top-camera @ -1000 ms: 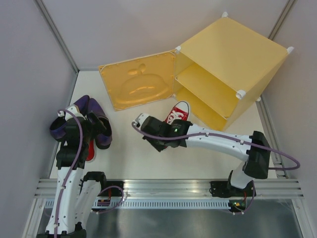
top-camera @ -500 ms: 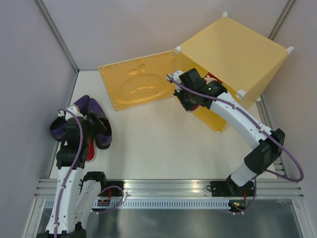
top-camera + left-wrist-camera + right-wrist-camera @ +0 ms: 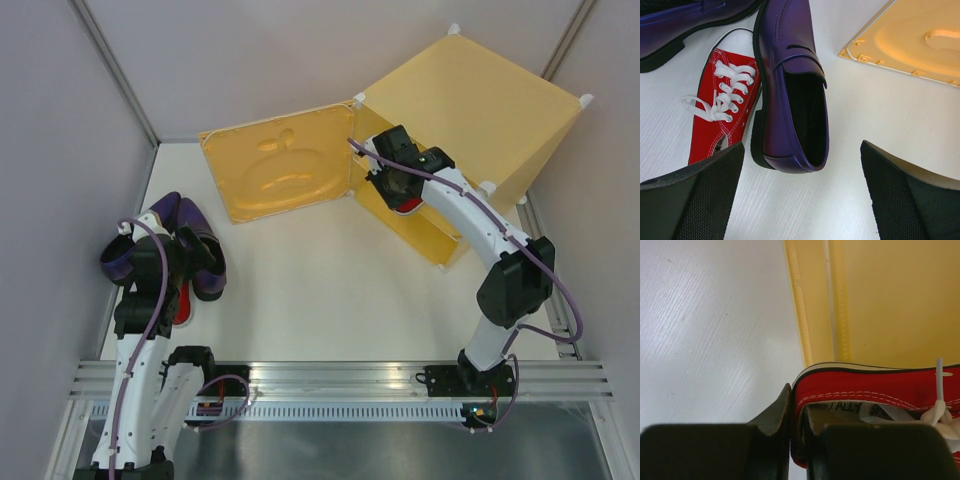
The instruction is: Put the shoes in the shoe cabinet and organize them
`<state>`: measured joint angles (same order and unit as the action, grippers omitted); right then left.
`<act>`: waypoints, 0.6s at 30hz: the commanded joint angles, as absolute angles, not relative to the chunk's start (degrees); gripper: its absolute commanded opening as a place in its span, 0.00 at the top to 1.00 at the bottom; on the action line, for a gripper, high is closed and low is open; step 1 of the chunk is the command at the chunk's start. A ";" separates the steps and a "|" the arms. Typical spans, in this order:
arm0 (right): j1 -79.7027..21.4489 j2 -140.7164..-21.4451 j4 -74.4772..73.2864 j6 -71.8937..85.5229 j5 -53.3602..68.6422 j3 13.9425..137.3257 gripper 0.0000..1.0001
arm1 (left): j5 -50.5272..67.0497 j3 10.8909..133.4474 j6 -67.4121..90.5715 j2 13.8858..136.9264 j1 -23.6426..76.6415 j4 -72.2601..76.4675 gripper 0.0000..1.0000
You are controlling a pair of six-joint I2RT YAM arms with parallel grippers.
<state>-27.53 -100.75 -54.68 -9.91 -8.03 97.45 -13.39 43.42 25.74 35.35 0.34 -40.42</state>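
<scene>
Placement: right gripper (image 3: 796,407) pinches small red canvas sneaker (image 3: 875,385) at yellow-orange plastic cabinet's (image 3: 470,95) mouth, upper right; left gripper (image 3: 800,150) wide; next I release.

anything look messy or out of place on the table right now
Yes: at the left, the loose red sneaker lies pressed against a purple loafer, the pairs mixed together. The yellow cabinet sits skewed on the table, its door swung wide.
</scene>
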 commanded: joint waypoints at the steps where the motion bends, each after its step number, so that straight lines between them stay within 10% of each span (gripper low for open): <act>1: -26.98 -98.97 -51.94 -11.52 -14.94 99.41 0.83 | -13.01 43.68 26.63 35.51 0.17 -39.81 0.00; 18: -27.60 -90.54 -45.98 -1.50 -21.27 94.05 0.43 | -12.83 43.68 26.72 35.42 0.18 -39.73 0.00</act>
